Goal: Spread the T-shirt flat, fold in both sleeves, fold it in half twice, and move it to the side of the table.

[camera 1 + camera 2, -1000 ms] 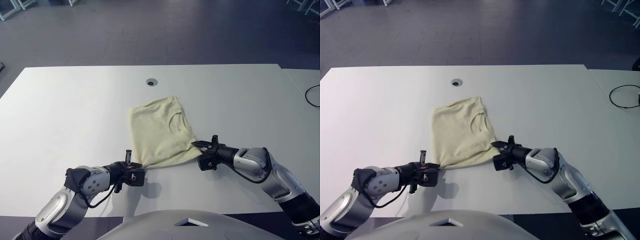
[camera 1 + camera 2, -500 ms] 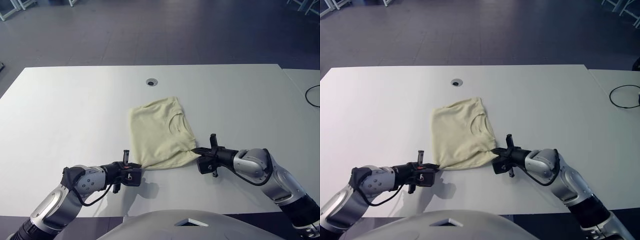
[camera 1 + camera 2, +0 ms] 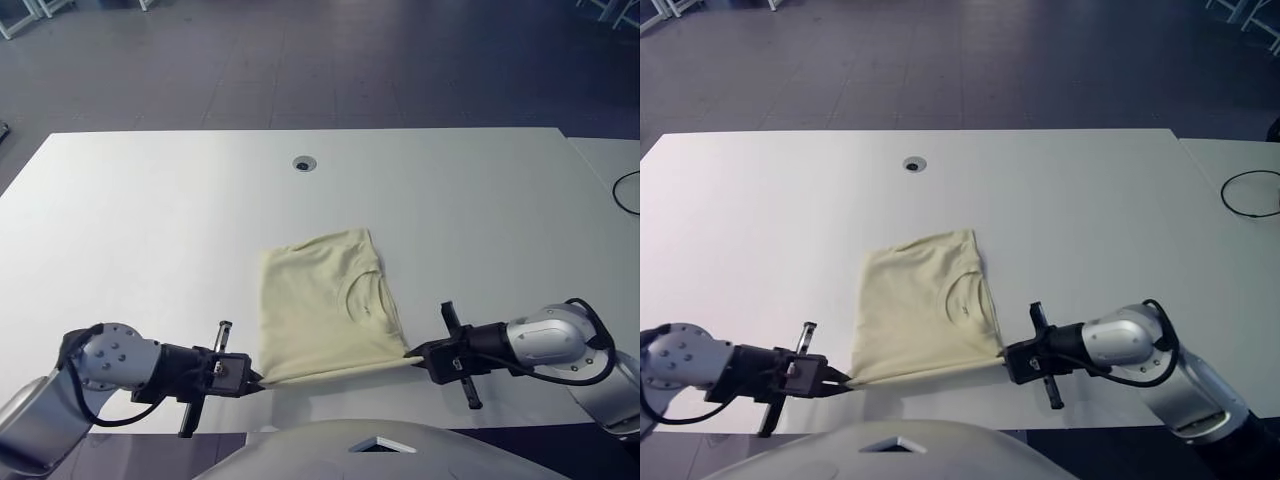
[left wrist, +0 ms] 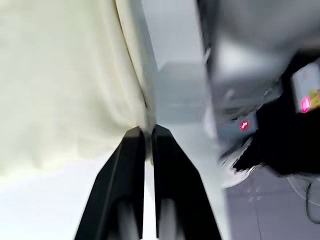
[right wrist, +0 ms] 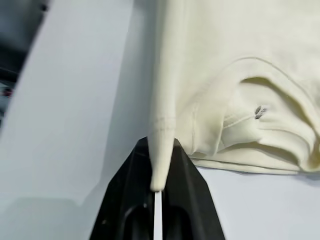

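at the near edge of the white table (image 3: 150,220), just left of centre, the pale yellow t-shirt (image 3: 325,305) lies partly folded, collar up. your left gripper (image 3: 257,379) pinches its near left corner, your right gripper (image 3: 413,357) its near right, fingers pressed onto cloth. the hem runs taut between them, likely to keep the next fold straight.
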